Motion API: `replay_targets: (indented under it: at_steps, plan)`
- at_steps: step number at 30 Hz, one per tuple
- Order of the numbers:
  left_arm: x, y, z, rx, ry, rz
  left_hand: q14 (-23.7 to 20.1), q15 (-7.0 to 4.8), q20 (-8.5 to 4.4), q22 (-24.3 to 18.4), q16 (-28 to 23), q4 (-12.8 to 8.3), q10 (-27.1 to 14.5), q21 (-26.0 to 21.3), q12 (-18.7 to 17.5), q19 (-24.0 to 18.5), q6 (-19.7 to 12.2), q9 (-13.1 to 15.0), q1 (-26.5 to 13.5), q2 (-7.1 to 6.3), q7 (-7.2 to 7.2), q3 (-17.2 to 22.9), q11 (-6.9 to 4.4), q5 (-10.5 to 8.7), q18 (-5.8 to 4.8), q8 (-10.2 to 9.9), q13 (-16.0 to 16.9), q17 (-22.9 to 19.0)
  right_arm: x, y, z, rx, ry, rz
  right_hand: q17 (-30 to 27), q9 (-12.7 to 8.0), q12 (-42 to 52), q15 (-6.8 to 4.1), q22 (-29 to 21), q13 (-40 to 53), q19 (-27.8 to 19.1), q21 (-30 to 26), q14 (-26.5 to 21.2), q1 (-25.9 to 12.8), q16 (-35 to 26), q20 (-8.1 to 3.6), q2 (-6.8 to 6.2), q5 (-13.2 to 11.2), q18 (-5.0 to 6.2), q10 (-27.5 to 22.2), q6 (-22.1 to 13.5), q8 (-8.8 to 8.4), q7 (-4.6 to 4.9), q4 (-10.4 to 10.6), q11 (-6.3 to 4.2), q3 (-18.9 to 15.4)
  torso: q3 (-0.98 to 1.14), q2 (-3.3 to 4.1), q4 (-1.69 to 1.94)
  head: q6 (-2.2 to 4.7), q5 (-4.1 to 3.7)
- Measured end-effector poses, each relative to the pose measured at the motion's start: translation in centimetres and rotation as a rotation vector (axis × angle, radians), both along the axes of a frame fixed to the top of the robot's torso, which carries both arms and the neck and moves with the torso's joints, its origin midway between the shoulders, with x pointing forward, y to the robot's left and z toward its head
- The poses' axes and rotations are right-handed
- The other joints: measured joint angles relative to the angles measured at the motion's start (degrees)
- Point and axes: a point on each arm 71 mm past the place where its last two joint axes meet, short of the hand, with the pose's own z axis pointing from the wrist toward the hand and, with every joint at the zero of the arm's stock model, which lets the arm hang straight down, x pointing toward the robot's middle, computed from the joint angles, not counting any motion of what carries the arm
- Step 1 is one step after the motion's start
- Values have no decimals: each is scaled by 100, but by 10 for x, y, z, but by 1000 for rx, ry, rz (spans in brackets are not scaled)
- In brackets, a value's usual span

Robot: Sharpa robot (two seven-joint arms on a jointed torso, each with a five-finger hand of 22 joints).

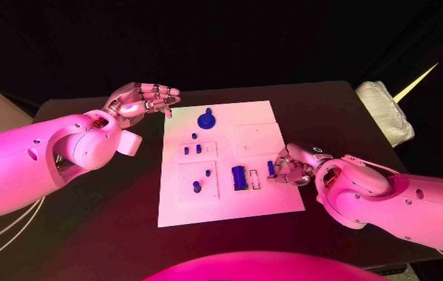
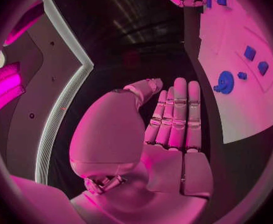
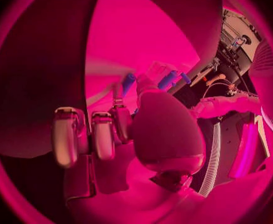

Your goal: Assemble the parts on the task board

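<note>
The white task board point(image 1: 231, 201) lies in the middle of the black table. On it are a blue gear point(image 1: 206, 120), three small blue parts point(image 1: 192, 149), a long blue part point(image 1: 239, 177) and two more small ones point(image 1: 196, 187). My right hand point(image 1: 292, 167) sits at the board's right edge with its fingers curled, and its thumb and a finger pinch a narrow blue part point(image 1: 271, 168), also seen in the right wrist view point(image 3: 129, 83). My left hand point(image 1: 145, 100) hovers off the board's far left corner, fingers straight and side by side point(image 2: 176, 119), holding nothing.
A white padded bundle point(image 1: 386, 116) lies at the table's right edge. Bare black tabletop point(image 1: 102, 210) surrounds the board. The left wrist view shows the gear point(image 2: 225, 81) and three small blue parts point(image 2: 255, 59) on the board point(image 2: 248, 109).
</note>
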Motion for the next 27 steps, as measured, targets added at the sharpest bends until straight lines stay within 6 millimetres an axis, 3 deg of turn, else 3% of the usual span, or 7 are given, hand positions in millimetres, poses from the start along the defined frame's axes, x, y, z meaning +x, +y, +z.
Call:
replay_targets:
  at_steps: [3,4,8,14,18,20,27]
  plan:
    - [0,0,0,0,0,0,0,0,0,0,0,0,0,0,0,0,0,0,0,0,0,0,0,0,0,0,0,0,1,1,0,0,-5,0,0,12,0,-9,0,0,0,0,9,49,0,0,41,242,0,0,17,0,1,-7,0,77,0,0,3,0,0]
    - [0,0,0,0,1,0,0,0,0,0,0,0,0,0,0,0,0,0,0,0,0,0,0,0,0,0,0,0,1,1,-1,0,-6,0,0,162,0,-9,0,0,0,0,9,191,0,0,30,497,0,0,18,-5,-1,-18,0,164,0,0,4,0,0]
    - [0,1,0,1,1,1,0,0,0,0,0,-24,0,0,0,0,0,0,0,0,0,24,0,0,0,0,-6,0,1,1,-1,-2,-7,0,-1,285,-4,-9,-1,0,0,-13,9,431,0,0,-35,833,0,0,22,-6,-4,-44,0,369,-4,-1,4,-3,0]
    - [0,1,0,2,3,1,0,0,0,0,-22,-41,0,0,22,0,0,-5,0,0,0,41,0,0,0,0,-6,0,2,2,-2,-4,-9,2,-1,372,-36,-9,-1,5,0,-23,9,651,0,0,-214,850,0,0,36,-27,3,-27,0,990,-6,-7,-4,1,5]
    - [0,1,0,2,4,0,0,0,0,5,-22,-53,0,0,22,0,0,-5,0,0,0,53,0,0,0,0,-6,0,3,4,-1,-3,-15,7,-1,383,-60,-9,-2,4,0,-58,9,786,0,0,-351,799,0,0,45,-260,14,-92,0,1595,-4,-10,-7,13,3]
    - [0,1,0,2,4,0,0,0,0,7,-22,-57,0,0,22,0,0,-5,0,0,0,57,0,0,0,0,-6,0,4,5,-1,-4,-18,10,-1,383,-67,-9,-1,4,0,-79,9,771,0,0,-367,788,0,0,64,-273,34,-120,0,1780,-4,-10,-7,18,-1]
    - [0,1,0,3,6,0,0,0,0,7,-22,-57,0,0,22,0,0,-5,0,0,0,57,0,0,0,0,-6,0,5,6,-1,-8,-34,14,-2,383,-89,-9,-2,4,0,-113,9,533,0,0,-650,544,0,0,57,-272,63,-156,0,2036,-1,-5,-4,35,-15]
